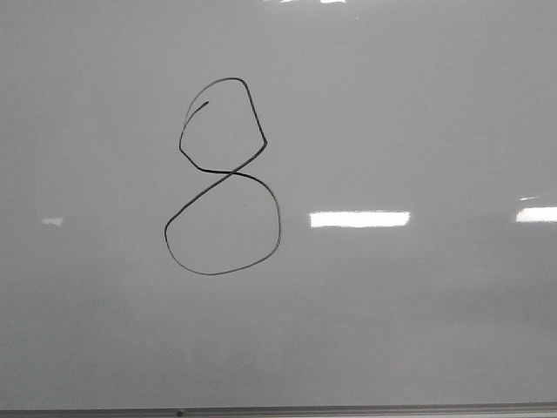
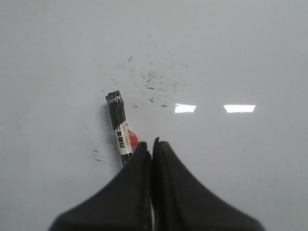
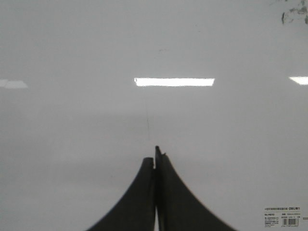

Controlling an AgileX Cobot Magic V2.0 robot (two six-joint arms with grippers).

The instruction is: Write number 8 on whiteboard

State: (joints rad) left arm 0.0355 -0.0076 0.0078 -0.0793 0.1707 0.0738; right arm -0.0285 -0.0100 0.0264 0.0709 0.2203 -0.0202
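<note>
The number 8 (image 1: 228, 171) is a thin black line figure on the whiteboard (image 1: 418, 104), left of centre in the front view, with a small upper loop over a larger lower loop. No gripper shows in the front view. In the left wrist view my left gripper (image 2: 153, 142) is shut with nothing between its jaws. A marker (image 2: 120, 127) with a black cap and a white and red label lies on the board beside it, its lower end hidden behind one finger. In the right wrist view my right gripper (image 3: 156, 154) is shut and empty over bare board.
A thin metal edge (image 1: 348, 409) runs along the board's bottom. Faint black ink smudges (image 2: 156, 82) lie beyond the marker, and more (image 3: 293, 14) show in a corner of the right wrist view. A small printed label (image 3: 284, 219) is stuck to the board.
</note>
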